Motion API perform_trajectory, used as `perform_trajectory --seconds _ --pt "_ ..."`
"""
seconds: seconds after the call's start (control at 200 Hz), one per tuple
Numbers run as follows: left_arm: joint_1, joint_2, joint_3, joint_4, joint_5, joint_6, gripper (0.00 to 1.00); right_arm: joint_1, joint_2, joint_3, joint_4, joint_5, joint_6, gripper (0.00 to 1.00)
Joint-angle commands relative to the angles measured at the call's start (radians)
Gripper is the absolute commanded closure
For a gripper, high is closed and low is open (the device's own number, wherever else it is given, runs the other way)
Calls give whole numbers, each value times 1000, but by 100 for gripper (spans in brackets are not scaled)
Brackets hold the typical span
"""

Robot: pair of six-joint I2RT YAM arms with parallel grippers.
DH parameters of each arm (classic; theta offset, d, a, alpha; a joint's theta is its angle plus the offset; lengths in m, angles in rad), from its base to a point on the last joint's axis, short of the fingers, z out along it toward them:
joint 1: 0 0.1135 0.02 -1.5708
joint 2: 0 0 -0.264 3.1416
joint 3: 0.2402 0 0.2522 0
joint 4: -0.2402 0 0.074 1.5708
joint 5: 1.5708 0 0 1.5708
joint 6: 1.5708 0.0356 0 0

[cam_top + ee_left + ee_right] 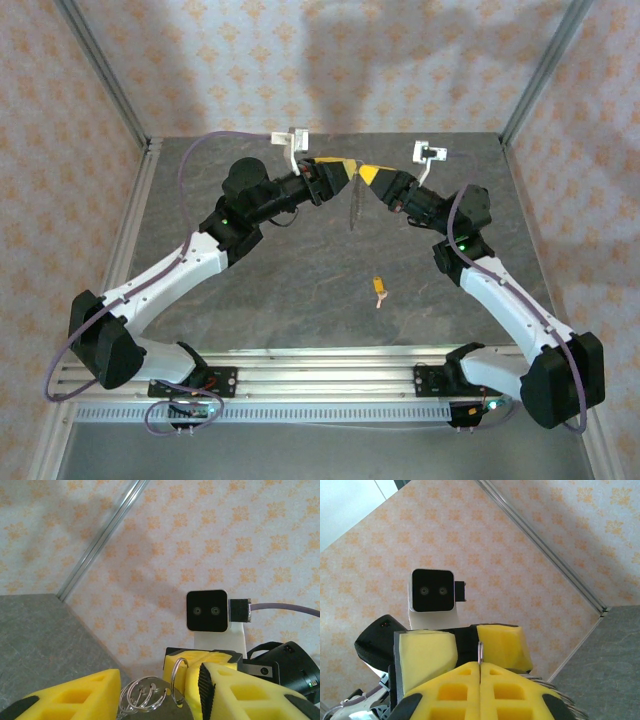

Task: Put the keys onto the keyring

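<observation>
Right jaws are shut flat on the thin keyring (pixel 481 652), which is held raised towards the desk's (pixel 290 300) far edge. Left jaws are set part-open around its rings; whether they grip cannot be told. One key (pixel 379 290) is seen lying nearer the near edge.

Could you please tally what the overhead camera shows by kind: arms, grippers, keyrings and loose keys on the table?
Arms: 2, the left arm and the right arm
Grippers: 2, the left gripper and the right gripper
Keyrings: 1, the keyring hanging where the grippers meet
Loose keys: 1, the orange-headed key on the table
Total: 6
</observation>
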Motion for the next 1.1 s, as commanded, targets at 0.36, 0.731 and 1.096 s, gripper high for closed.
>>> perform_trajectory --seconds 0.36,0.731,1.096 --pt "-27 13 42 63 29 7 67 8 -4 -1 61 -13 -9 100" --pt "-28 13 44 68 25 7 86 8 -1 -3 46 -10 -20 100" --pt "-38 30 60 71 56 13 97 8 16 14 30 -10 -23 100"
